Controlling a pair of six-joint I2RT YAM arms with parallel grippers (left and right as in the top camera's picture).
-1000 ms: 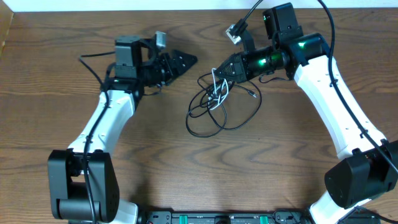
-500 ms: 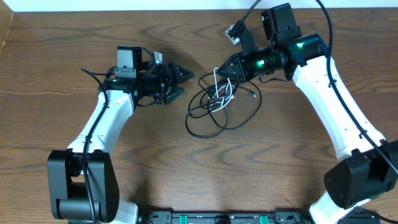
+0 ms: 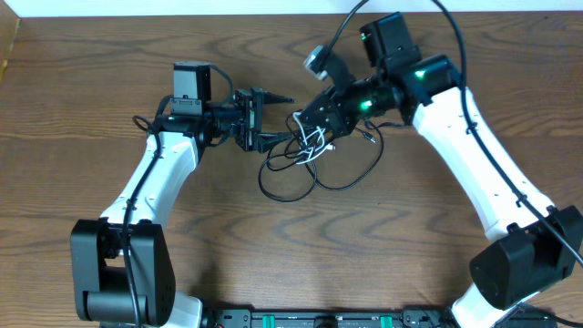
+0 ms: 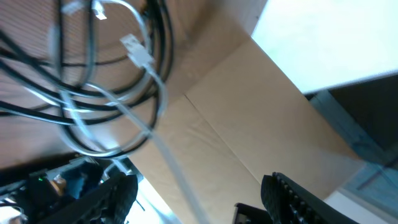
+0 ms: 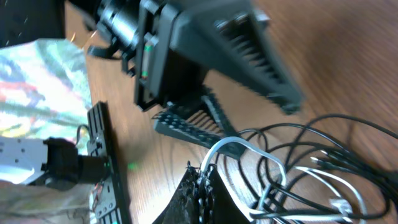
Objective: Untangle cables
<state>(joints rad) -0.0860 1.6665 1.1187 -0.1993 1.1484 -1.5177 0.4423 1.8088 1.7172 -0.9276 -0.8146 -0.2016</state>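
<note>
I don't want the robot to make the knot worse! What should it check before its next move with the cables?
1. Right gripper has a grip on the white cable: ok, it is shut with the loop caught at its tips.
2. Left gripper is ready to grab: ok, its jaws stand open beside the tangle.
3. A strand lies between the left jaws: ok, but the pale strand in the left wrist view is too blurred to tell which cable it is.
4. Black cables are separate from the white one: not ok, they are looped together.
5. White plug is free: ok, it hangs loose.
</note>
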